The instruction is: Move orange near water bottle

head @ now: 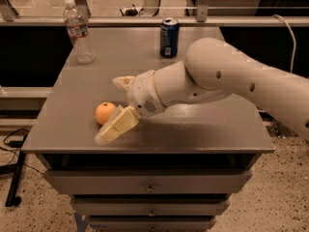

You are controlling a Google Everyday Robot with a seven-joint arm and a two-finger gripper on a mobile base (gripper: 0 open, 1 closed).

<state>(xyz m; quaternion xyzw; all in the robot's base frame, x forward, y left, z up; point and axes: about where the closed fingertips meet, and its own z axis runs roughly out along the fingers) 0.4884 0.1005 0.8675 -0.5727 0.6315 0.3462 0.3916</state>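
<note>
The orange (104, 113) lies on the grey table (203, 129) near its front left. My gripper (111, 109) is open, with one cream finger (122, 81) behind the orange and the other (116, 126) in front of it, right beside the fruit. The orange sits at the mouth of the open fingers and rests on the table. The water bottle (77, 31) stands upright at the table's back left corner, well apart from the orange. My white arm reaches in from the right.
A dark blue soda can (169, 37) stands upright at the back middle of the table. The table's front edge runs just below the gripper, with drawers (149, 187) under it. A rail and glass panel run behind the table.
</note>
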